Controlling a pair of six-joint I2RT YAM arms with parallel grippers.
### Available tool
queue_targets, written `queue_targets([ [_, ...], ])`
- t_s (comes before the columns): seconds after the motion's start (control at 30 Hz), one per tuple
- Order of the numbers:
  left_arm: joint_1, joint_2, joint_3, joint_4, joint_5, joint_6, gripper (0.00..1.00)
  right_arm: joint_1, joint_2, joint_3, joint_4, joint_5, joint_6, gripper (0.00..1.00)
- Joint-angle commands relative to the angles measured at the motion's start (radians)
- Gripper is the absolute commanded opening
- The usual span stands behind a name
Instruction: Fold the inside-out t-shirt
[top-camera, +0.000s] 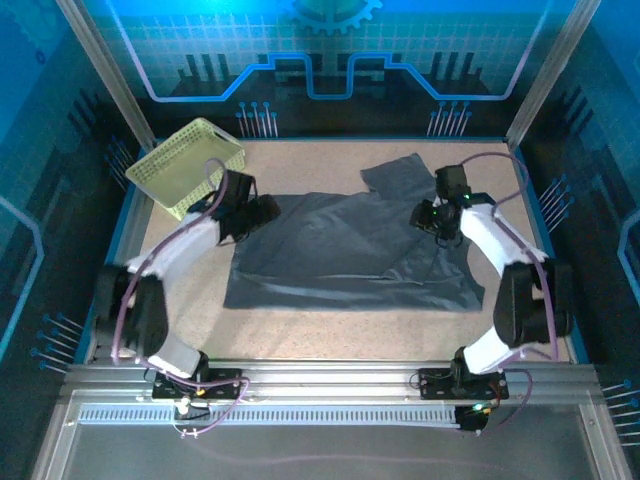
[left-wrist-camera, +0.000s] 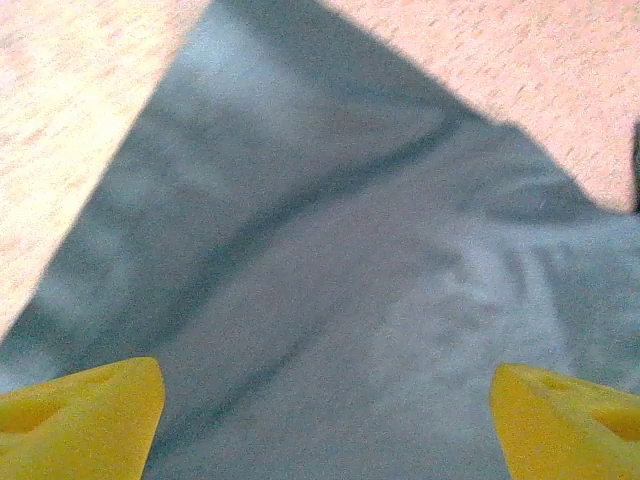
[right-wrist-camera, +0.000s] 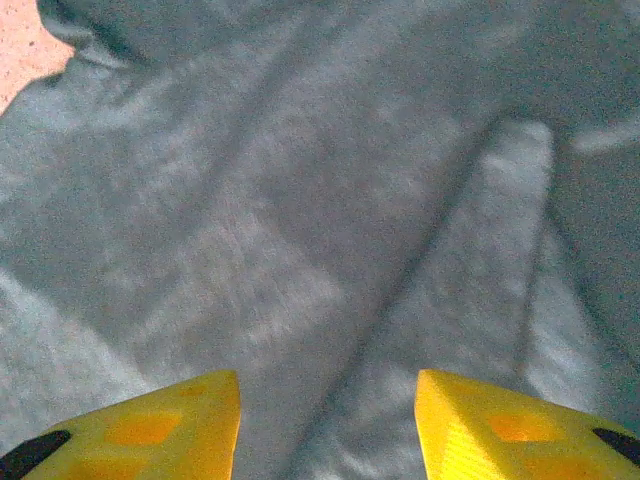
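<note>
The inside-out t-shirt (top-camera: 350, 250), dark slate-grey and wrinkly, lies spread flat in the middle of the table, with one sleeve (top-camera: 400, 172) pointing toward the back. My left gripper (top-camera: 262, 212) hovers at the shirt's upper left corner. In its wrist view the yellow fingertips (left-wrist-camera: 80, 415) stand wide apart over the cloth (left-wrist-camera: 330, 270), so the left gripper (left-wrist-camera: 325, 420) is open and grips nothing. My right gripper (top-camera: 428, 218) is over the shirt's right part. This gripper (right-wrist-camera: 328, 425) is open too, with creased fabric (right-wrist-camera: 300, 200) lying below the gap and not pinched.
A pale yellow-green lattice basket (top-camera: 185, 165) stands at the back left, just behind the left arm. Bare sandy tabletop (top-camera: 330, 325) runs along the front of the shirt. Metal frame posts rise at the back corners.
</note>
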Motion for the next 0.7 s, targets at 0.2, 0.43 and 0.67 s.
queue_targets([
  [0.2,0.07,0.321,0.1,0.052,0.098,0.0,0.83,-0.032,0.269,0.106,-0.004,-0.034,0.018,0.51],
  [0.43,0.119,0.268,-0.055,0.071,0.062,-0.027,0.85,-0.116,0.214,-0.005,-0.009,0.041,0.117,0.51],
  [0.67,0.118,0.138,-0.154,0.075,0.062,-0.037,0.86,-0.085,0.1,-0.067,0.029,0.005,0.077,0.51],
])
